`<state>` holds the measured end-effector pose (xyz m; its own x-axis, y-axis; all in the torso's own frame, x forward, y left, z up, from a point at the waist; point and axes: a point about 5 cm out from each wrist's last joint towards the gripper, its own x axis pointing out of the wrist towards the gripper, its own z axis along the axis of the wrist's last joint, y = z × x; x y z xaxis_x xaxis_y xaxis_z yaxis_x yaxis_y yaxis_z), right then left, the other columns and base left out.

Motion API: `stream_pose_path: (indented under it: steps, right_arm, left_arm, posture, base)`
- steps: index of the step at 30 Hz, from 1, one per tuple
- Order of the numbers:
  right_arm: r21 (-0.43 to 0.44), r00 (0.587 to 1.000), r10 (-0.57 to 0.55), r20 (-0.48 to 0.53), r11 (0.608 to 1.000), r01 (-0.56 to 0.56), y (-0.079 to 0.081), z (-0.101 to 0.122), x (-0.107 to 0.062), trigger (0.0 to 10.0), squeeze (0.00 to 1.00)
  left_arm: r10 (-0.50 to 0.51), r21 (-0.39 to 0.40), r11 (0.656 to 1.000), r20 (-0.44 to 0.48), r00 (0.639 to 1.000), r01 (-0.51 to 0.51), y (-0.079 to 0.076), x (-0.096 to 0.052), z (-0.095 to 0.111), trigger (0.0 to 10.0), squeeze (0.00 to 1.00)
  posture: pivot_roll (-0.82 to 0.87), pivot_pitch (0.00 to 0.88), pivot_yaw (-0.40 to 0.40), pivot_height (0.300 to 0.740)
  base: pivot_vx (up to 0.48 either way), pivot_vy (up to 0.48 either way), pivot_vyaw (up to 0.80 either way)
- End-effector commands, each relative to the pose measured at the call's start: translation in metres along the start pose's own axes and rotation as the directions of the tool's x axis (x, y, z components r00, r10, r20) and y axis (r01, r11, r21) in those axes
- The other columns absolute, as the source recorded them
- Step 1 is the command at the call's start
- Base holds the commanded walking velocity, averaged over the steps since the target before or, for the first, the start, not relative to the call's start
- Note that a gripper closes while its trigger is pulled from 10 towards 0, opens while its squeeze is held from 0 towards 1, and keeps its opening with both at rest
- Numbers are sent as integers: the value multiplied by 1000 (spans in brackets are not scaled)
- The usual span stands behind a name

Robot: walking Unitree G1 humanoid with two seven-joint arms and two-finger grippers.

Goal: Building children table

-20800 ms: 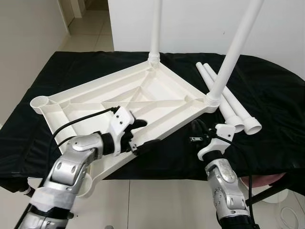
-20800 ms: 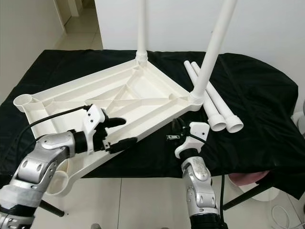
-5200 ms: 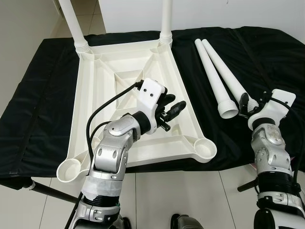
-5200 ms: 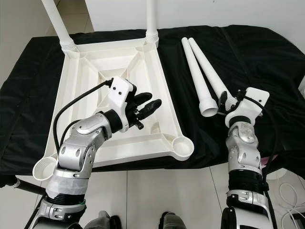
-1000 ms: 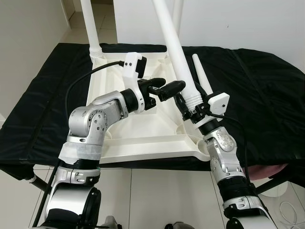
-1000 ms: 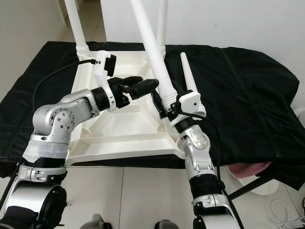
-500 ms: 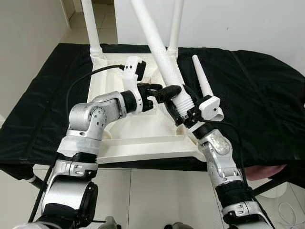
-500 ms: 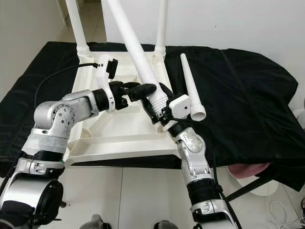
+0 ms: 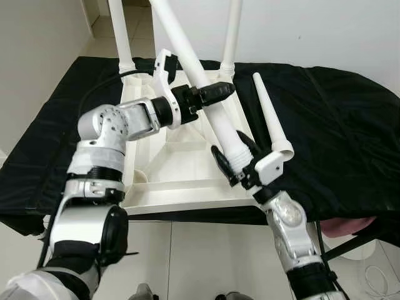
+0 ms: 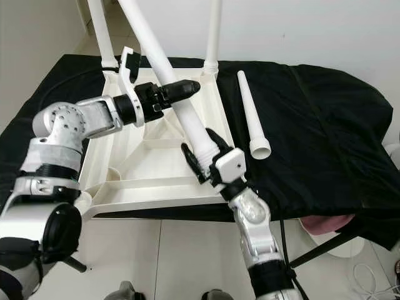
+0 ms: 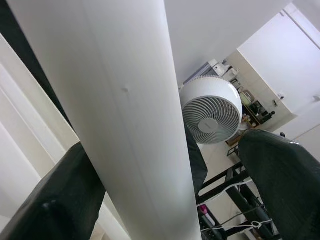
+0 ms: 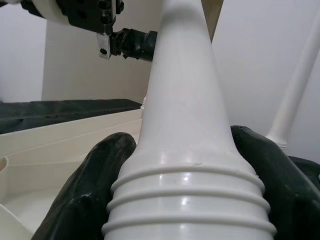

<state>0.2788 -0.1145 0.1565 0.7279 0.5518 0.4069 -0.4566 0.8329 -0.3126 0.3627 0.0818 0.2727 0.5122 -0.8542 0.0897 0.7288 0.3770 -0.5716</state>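
Nearest to me, my right gripper [image 9: 232, 164] has its two black fingers [image 12: 85, 195] clamped on either side of the ribbed thick end of the long white tapered plastic table leg [image 9: 209, 103]. That ribbed end hangs between them, just above the near right corner of the upside-down white plastic children's table top [image 9: 181, 162], and whether it touches the corner socket I cannot tell. From my right fingers the leg slants up and away toward the far left.

Farther along the same leg, my left gripper [image 10: 178, 89] has its fingers [image 11: 65, 200] open around the shaft, one on each side, above the middle of the table top.

The table top lies on the table draped in black cloth [image 9: 337, 125], ribbed underside facing up. Beyond my left fingers, two more white plastic legs [image 9: 231, 34] stand upright in its far corners. Off to the outer side of my right fingers, a loose fourth white tapered leg [image 10: 250, 115] lies on the cloth just beside the table top, its wide open end toward me.

Past my left fingers the wrist view catches a round white fan [image 11: 212, 112].
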Motion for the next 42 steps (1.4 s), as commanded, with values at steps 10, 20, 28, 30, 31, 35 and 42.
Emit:
stream_pose_path:
  steps: [10, 20, 28, 30, 31, 35, 42]
  right_arm:
    - [-74, 1000, -20, -18, 997, 18, -4, -1, -8, 10000, 0]
    - [-103, 1000, -17, -14, 995, 15, -5, -2, -5, 10000, 0]
    - [-121, 1000, -19, 3, 992, 19, -5, 1, -3, 10000, 0]
    - [-125, 1000, -19, 7, 992, 20, -5, 2, -2, 10000, 0]
    - [-128, 1000, -20, 10, 992, 21, -6, 2, -2, 10000, 0]
    - [-132, 1000, -21, 13, 991, 22, -6, 3, -1, 10000, 0]
    - [-129, 1000, -24, 16, 991, 25, -7, 4, -1, 10000, 0]
  left_arm:
    - [12, -43, 999, 11, 1000, -11, -1, 6, 22, 10000, 0]
    - [54, -132, 990, 40, 998, -49, 5, 6, 30, 5412, 0]
    - [52, -145, 989, 64, 997, -43, 4, 11, 27, 0, 0]
    - [50, -142, 989, 60, 997, -41, 3, 12, 26, 0, 0]
    - [49, -141, 989, 56, 997, -40, 3, 13, 25, 0, 0]
    - [42, -143, 989, 55, 998, -34, 2, 15, 23, 0, 0]
    - [40, -149, 988, 66, 997, -30, 1, 16, 25, 0, 0]
  posture:
    - [-100, 0, 8, 740]
    - [-92, 0, 8, 740]
    - [-102, 0, 12, 740]
    - [-102, 0, 12, 740]
    - [-105, 0, 12, 740]
    - [-108, 0, 14, 740]
    - [-113, 0, 14, 740]
  base:
    - [0, 0, 0]
    - [0, 0, 0]
    - [0, 0, 0]
    - [0, 0, 0]
    - [0, 0, 0]
    - [0, 0, 0]
    - [0, 0, 0]
